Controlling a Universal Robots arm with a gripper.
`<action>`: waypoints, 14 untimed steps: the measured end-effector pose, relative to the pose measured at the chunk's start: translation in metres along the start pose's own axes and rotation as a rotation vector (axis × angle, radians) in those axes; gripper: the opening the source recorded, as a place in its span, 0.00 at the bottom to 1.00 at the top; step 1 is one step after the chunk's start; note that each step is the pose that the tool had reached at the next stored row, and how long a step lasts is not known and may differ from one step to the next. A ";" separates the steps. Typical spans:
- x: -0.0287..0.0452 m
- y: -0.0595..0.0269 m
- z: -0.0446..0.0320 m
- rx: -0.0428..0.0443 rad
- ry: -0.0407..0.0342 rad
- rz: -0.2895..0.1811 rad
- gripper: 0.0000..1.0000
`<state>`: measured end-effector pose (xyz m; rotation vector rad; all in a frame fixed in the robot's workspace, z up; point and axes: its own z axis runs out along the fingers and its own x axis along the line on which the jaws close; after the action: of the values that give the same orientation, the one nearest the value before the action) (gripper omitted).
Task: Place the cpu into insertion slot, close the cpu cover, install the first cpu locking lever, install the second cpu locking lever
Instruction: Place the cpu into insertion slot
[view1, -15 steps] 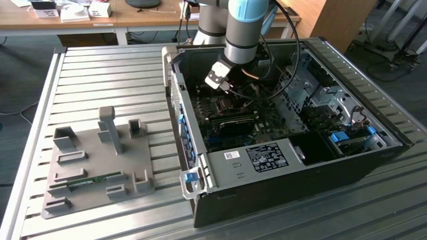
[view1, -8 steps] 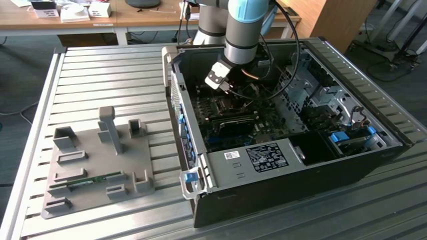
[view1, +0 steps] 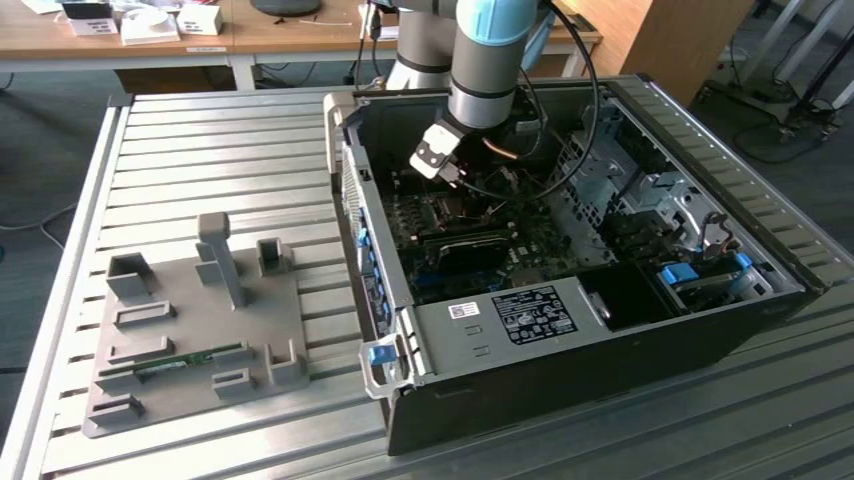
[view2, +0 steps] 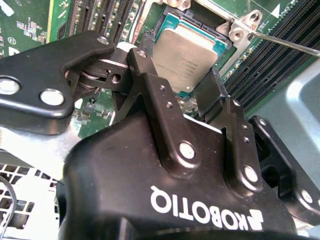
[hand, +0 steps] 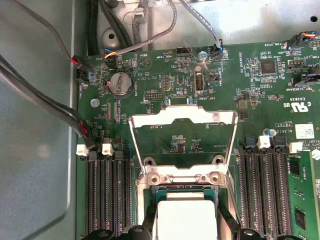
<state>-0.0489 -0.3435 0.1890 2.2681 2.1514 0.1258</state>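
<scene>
The cpu (hand: 184, 220) is a greyish square chip lying within the teal rim of the insertion slot (hand: 182, 191), and it is seen again in the second wrist view (view2: 187, 52). My gripper (hand: 185, 227) straddles it, with one black finger (view2: 145, 65) against one edge and the other finger (view2: 212, 90) against the opposite edge. In the exterior view the gripper (view1: 451, 172) hangs low over the motherboard inside the black case (view1: 601, 330). The cpu cover (hand: 220, 117), a silvery windowed frame, stands swung up behind the slot. A thin locking lever (view2: 290, 44) juts out beside the socket.
Long memory slots (hand: 107, 195) (hand: 262, 190) flank the socket. Grey cables (hand: 50, 110) run along the case wall. A grey fixture plate (view1: 200, 330) carrying a green memory stick (view1: 174, 365) lies on the slatted table at the exterior view's left.
</scene>
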 end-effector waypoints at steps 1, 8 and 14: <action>0.0001 0.0001 -0.0003 -0.0002 0.0003 0.000 0.56; 0.0000 0.0000 -0.0008 0.0001 -0.0005 0.003 0.56; 0.0000 0.0000 -0.0009 -0.0002 -0.0012 0.011 0.56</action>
<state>-0.0489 -0.3436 0.1899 2.2799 2.1382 0.1248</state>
